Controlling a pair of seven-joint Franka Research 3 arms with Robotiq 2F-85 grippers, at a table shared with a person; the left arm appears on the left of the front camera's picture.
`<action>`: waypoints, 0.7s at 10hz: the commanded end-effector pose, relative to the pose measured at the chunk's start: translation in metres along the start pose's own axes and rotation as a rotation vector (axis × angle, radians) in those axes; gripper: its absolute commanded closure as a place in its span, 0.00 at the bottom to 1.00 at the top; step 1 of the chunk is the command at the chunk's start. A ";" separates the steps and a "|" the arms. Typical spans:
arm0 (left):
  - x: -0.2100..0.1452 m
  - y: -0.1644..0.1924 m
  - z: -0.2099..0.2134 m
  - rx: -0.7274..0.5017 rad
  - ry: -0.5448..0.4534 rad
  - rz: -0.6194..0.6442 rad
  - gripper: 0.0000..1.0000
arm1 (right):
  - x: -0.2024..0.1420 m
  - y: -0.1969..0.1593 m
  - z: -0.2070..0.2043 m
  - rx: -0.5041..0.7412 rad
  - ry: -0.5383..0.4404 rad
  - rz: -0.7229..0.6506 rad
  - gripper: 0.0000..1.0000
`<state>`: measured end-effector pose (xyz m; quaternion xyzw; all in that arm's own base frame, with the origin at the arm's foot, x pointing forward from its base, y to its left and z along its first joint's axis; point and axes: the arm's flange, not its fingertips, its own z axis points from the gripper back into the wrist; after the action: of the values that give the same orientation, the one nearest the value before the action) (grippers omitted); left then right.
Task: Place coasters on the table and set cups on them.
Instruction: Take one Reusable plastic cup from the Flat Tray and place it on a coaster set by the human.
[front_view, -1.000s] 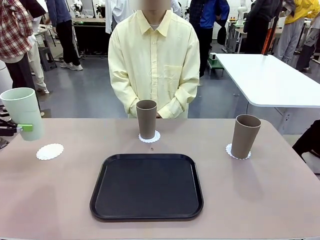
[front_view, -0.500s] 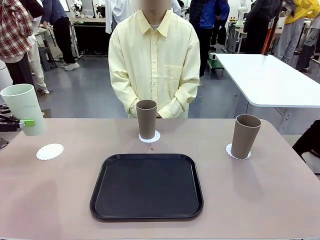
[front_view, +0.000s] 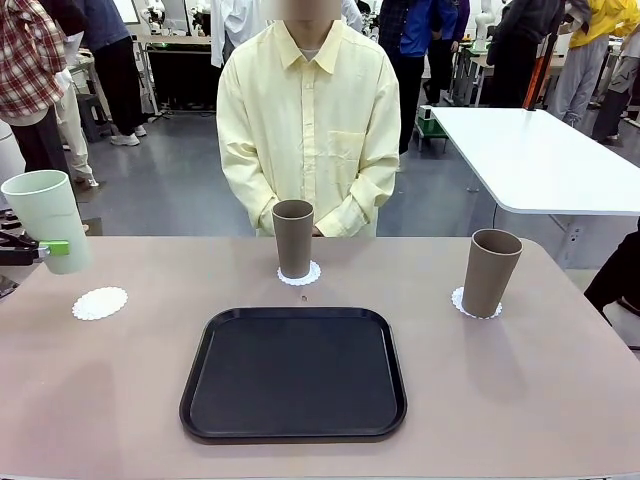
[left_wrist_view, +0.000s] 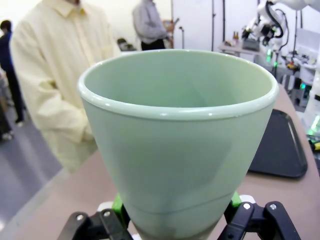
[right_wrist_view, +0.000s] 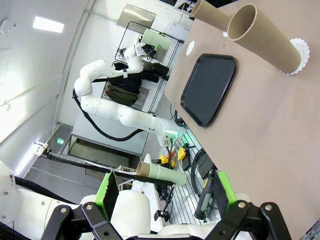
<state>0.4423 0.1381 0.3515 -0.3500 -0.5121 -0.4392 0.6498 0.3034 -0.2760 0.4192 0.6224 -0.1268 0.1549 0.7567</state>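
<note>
Tray (front_view: 293, 373) mid-bench (front_view: 520, 400). Behind it, cup on coaster (front_view: 299, 274). Right of tray, second cup (front_view: 490, 272) on coaster. Left of tray, bare coaster (front_view: 100, 303).

You see a smooth, satin mint cup (left_wrist_view: 177, 145) and matt taupe cups (front_view: 293, 238). Beside the matt black plastic tray (front_view: 293, 373), lacy paper-like coasters (front_view: 100, 303) lie on the smooth, matt tan bench (front_view: 520, 400).

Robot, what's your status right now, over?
Left gripper shut on mint cup, aloft beside bare coaster. Right gripper open, empty. Two brown cups on coasters. Nothing in the way.
</note>
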 end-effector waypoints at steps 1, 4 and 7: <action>0.000 0.000 0.000 0.000 0.000 0.000 0.16 | 0.000 0.001 0.000 0.002 0.001 -0.006 0.00; -0.035 0.020 -0.013 -0.097 0.019 0.015 0.16 | 0.000 0.001 0.000 0.002 0.001 -0.006 0.00; -0.063 0.021 -0.016 -0.130 0.020 -0.005 0.16 | 0.000 0.001 0.000 0.002 0.001 -0.006 0.00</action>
<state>0.4585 0.1387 0.2856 -0.3859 -0.4716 -0.4607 0.6453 0.3035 -0.2760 0.4192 0.6224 -0.1267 0.1550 0.7566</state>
